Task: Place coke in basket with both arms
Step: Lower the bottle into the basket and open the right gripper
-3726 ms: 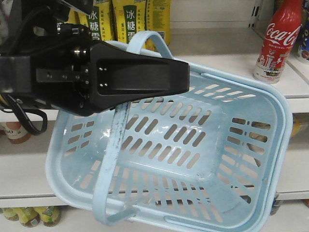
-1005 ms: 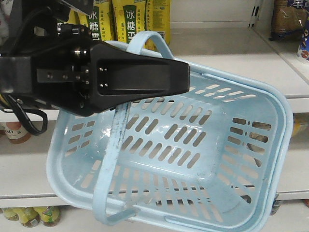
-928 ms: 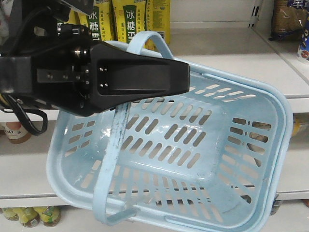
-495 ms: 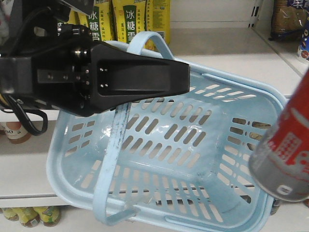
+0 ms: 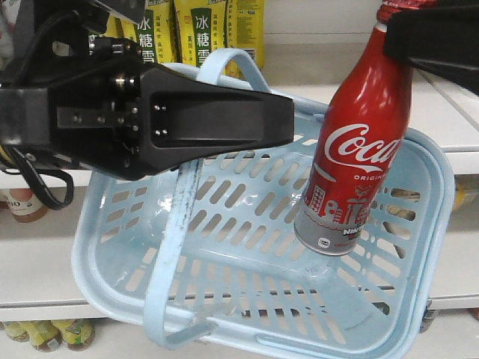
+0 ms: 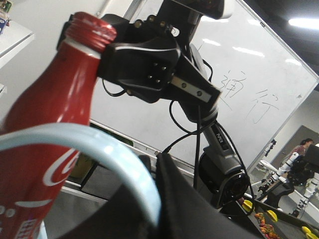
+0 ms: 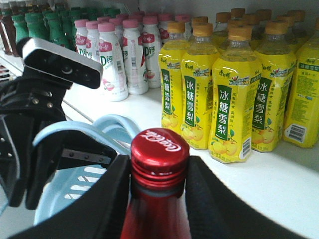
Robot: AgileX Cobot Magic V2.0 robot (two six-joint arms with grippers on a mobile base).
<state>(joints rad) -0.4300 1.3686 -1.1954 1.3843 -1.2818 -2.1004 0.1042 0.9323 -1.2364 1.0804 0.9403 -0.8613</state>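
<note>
front view: a pale blue rectangular slotted plastic basket (image 5: 447, 194) hung tilted before white shelves (image 5: 449, 123), its open mouth facing the camera. the left gripper (image 5: 277, 120), a black flat wedge reaching in from 9 o'clock, was clenched on one hoop handle (image 5: 224, 60), which ran behind its finger. a slim red contoured coke bottle (image 5: 355, 157) with white script stood nearly upright over the 3 o'clock side of the basket's mouth, base low in the opening; whether it touched the slotted floor could not be told. the right gripper (image 5: 397, 34) grasped its neck from 1 o'clock. yellow-labelled drink bottles (image 5: 202, 30) stood on the shelf at 12 o'clock.

left wrist view: the coke bottle (image 6: 55, 99) filled the 9 o'clock side. the right gripper (image 6: 117, 55) was closed just under its red cap (image 6: 89, 30). the pale blue handle (image 6: 99, 149) arched across the bottle. a whiteboard (image 6: 259, 74) stood behind.

right wrist view: the cap (image 7: 159, 149) sat between two black fingers (image 7: 99, 199), pinched at the neck. the basket (image 7: 55, 134) lay at 9 o'clock beside the black left arm (image 7: 30, 114). yellow bottles (image 7: 234, 99) stood at 1 o'clock, pink-capped white bottles (image 7: 112, 59) at 11.
</note>
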